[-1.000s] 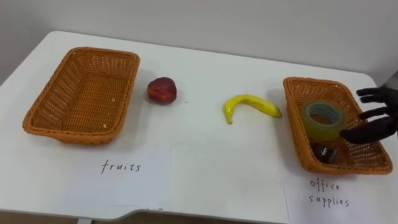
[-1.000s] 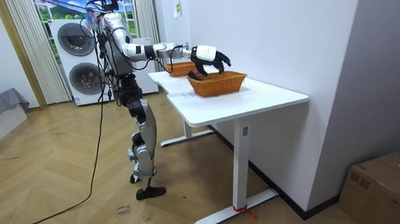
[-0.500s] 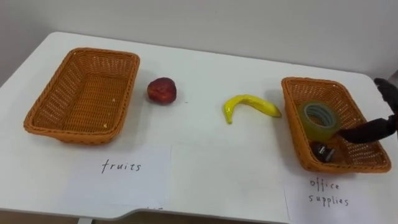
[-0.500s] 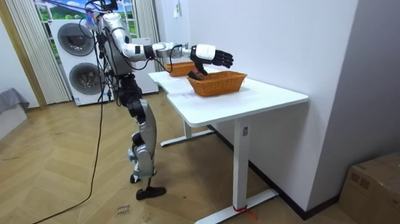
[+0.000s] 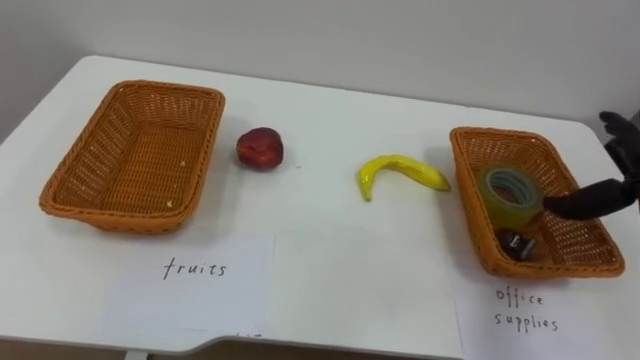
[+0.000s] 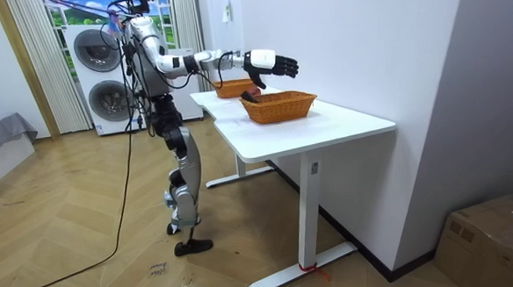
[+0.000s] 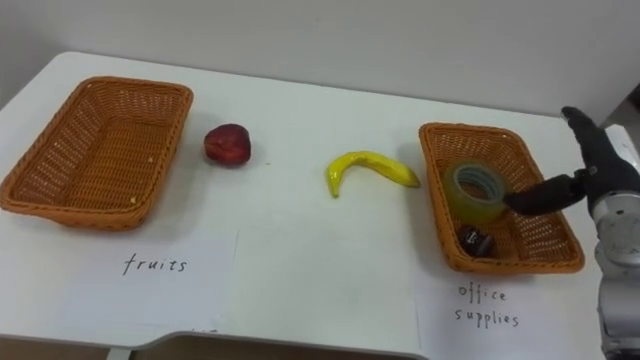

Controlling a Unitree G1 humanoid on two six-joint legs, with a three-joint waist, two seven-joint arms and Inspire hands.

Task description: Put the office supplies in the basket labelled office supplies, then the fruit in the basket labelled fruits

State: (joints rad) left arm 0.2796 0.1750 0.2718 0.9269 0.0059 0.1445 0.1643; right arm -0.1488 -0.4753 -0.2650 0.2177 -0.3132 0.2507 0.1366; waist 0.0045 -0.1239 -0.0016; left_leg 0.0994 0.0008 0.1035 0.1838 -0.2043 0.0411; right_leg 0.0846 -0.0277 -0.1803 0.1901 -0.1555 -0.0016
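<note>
A red fruit [image 5: 260,147] and a yellow banana [image 5: 400,172] lie on the white table between two wicker baskets. The left basket [image 5: 135,88] holds nothing. Inside the right basket [image 5: 462,190] sit a yellowish tape roll [image 5: 510,195] and a small dark object [image 5: 516,244]. My right hand [image 7: 600,165] hovers open over that basket's right side, thumb pointing toward the tape roll, touching nothing. In the room view the right hand [image 6: 270,64] is raised above the basket at the end of an outstretched arm.
A handwritten paper label [image 5: 195,268] lies in front of the left basket and another [image 5: 525,305] in front of the right one. The table's front edge runs close below the labels. A wall stands behind the table.
My right hand has lifted up and opened wider, and the tape roll stays in the right basket. The fruit has not moved.
</note>
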